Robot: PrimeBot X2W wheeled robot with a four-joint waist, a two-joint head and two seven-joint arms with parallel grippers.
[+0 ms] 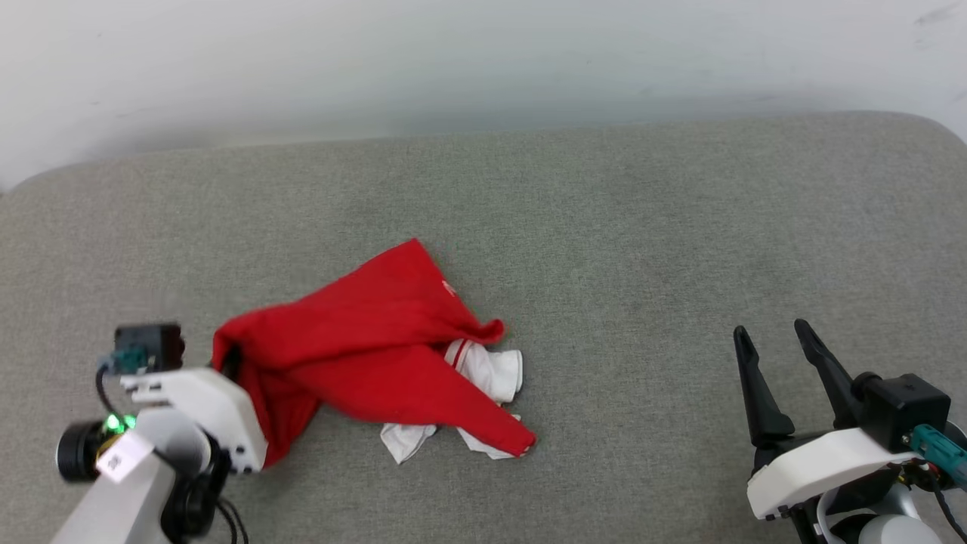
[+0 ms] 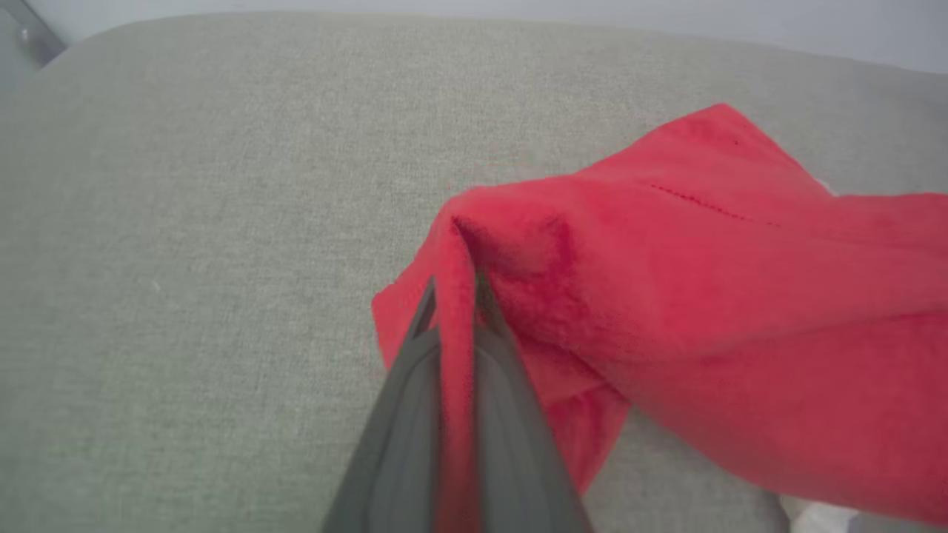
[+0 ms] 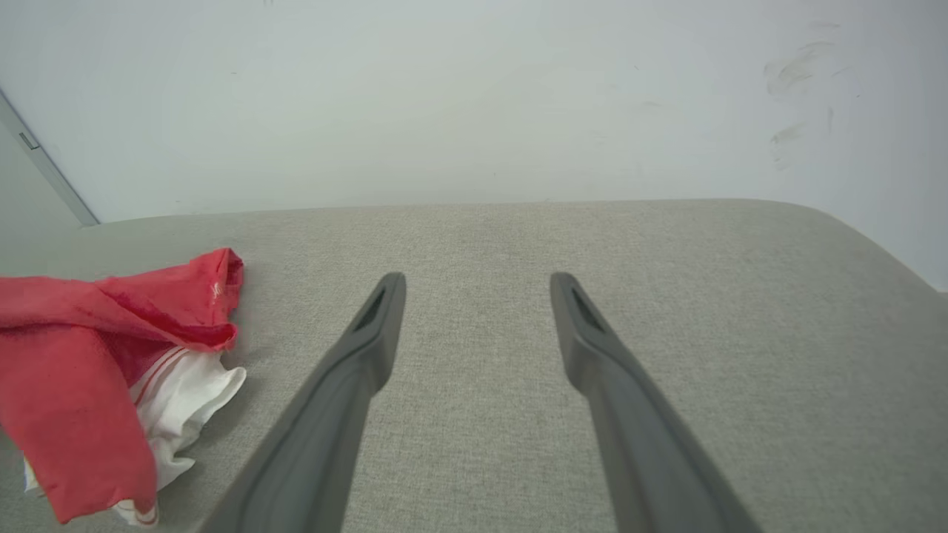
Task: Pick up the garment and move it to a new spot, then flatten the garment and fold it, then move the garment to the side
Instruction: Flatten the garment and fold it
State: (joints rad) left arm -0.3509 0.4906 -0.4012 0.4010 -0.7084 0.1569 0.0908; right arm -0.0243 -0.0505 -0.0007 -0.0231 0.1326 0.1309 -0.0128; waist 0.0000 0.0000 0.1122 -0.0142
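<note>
Head view first: the crumpled red jersey with white sleeves and striped trim sits in a heap a bit left of centre on the grey fabric-covered table. The left hand is dug into the heap's left end, and the right hand is parked well apart at the lower right, spread wide and empty. In the left wrist view the two dark fingers are pressed together with a fold of red cloth pinched between them. Most of the jersey is draped off to the side on the table. In the right wrist view that hand's fingers stand wide apart over bare table. The jersey lies off to their left, with a white sleeve poking out from under the red. Progress-wise this looks like the very start: the grip is on, but only the jersey's left end is lifted. Moving it, flattening, folding and shifting it aside all look left to do. Room looks good, with lots of bare table to the right and toward the far edge by the pale wall. The left side is tighter because of the rounded corner.
</note>
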